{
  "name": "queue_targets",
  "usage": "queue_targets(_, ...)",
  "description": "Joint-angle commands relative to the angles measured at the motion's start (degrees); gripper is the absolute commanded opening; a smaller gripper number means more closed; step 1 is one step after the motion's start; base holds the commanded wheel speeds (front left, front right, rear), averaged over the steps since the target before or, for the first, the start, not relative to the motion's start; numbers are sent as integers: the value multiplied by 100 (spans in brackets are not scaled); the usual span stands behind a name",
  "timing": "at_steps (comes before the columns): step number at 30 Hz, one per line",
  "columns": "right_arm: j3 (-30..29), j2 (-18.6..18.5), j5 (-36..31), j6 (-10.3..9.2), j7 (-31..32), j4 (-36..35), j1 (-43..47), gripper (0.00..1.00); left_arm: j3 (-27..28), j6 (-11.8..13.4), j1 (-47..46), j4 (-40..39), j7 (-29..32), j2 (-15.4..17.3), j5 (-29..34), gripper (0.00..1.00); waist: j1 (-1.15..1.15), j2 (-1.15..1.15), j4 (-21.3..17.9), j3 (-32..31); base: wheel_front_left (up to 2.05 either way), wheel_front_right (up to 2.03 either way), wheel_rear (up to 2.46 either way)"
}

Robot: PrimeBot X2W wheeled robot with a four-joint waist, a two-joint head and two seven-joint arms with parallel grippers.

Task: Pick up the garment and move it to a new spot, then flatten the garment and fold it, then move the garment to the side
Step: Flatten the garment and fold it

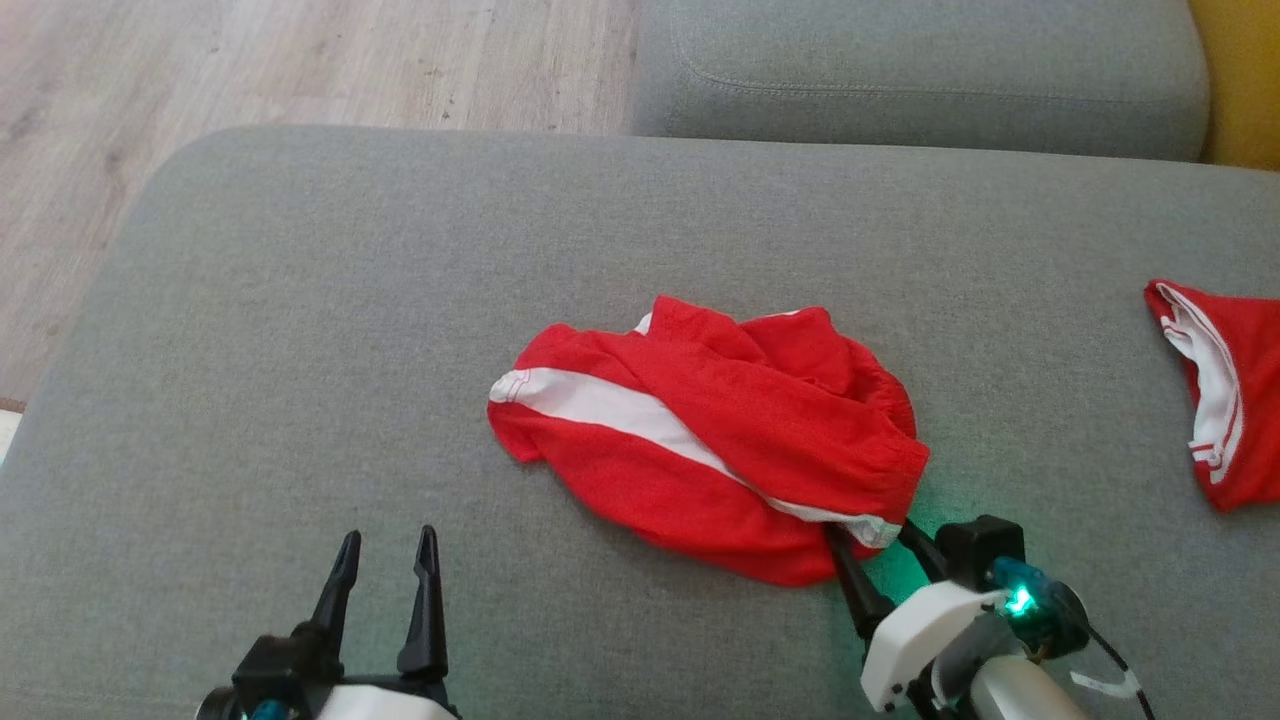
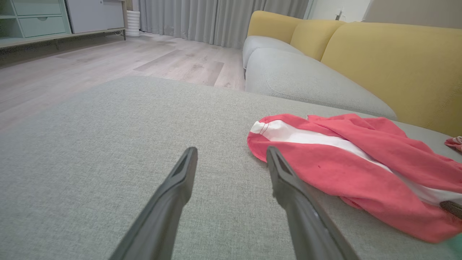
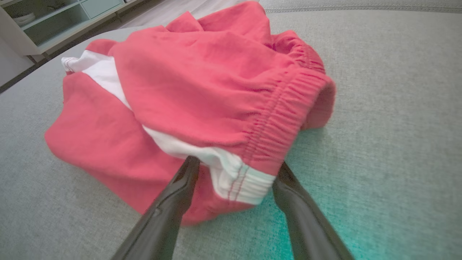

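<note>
Two grippers, both spread wide, nothing pinched. Red garment with white stripe crumpled in a heap mid-cushion, not flattened, not folded. Right gripper at the heap's near-right corner, fingers straddling white hem beside elastic waistband, tips touching or just under the cloth; cannot tell which. Left gripper near-left, apart from garment, over bare grey fabric. Second red piece far right at frame edge, well apart from the heap. Step in hand, probably: fresh grasp lined up, not yet closed. Next move calls for closing on the hem corner, catching enough layers, then lifting clear before carrying to a new spot. Risk: pinching top layer only, or snagging cushion fabric underneath. Left gripper likely needed later for flattening.
</note>
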Motion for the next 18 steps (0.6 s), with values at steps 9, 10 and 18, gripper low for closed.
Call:
queue_targets(9,216,-23,199,21,-208,-184,-266,7,70,-48,-422,-199,-4,55,42,100,-1,0,-93,45,0,0,0)
queue_targets(10,176,-23,190,21,-217,-235,-254,0,40,-85,-474,-198,23,49,38,100,-1,0,-108,50,0,0,0)
queue_targets(18,-182,-24,-155,21,-65,-609,-234,0,-256,-524,-1236,164,559,-76,-93,100,-1,0,-235,107,0,0,0)
